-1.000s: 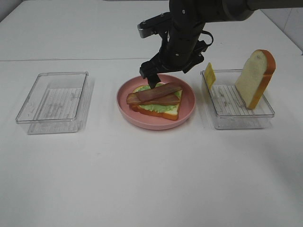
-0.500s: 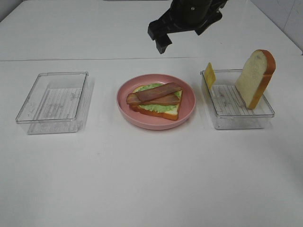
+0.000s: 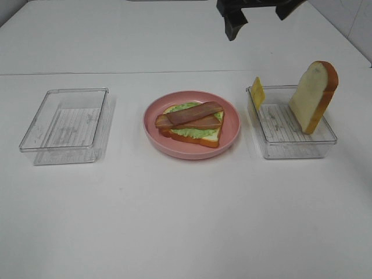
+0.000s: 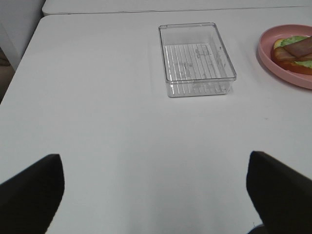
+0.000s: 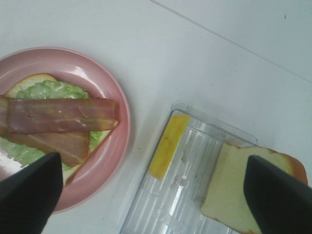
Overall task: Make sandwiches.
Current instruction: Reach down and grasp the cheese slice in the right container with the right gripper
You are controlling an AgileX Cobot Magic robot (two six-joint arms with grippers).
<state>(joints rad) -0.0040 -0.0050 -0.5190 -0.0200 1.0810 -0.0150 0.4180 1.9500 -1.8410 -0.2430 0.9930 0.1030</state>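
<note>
White table is stretching out in front of me; at its middle a pink plate is carrying a half-built stack: a bread slice at the bottom, a lettuce leaf on it, two bacon strips overlapping on top. At three o'clock from the plate a clear tray is holding a cheese slice standing on edge against its near wall; a second bread slice is leaning upright at its far side. At nine o'clock, well apart, another clear tray is sitting. The right gripper is hanging high at about one o'clock from the plate, its fingers spread wide and gripping nothing; the left gripper is hovering over bare table beyond the nine o'clock tray, fingers likewise wide apart.
</note>
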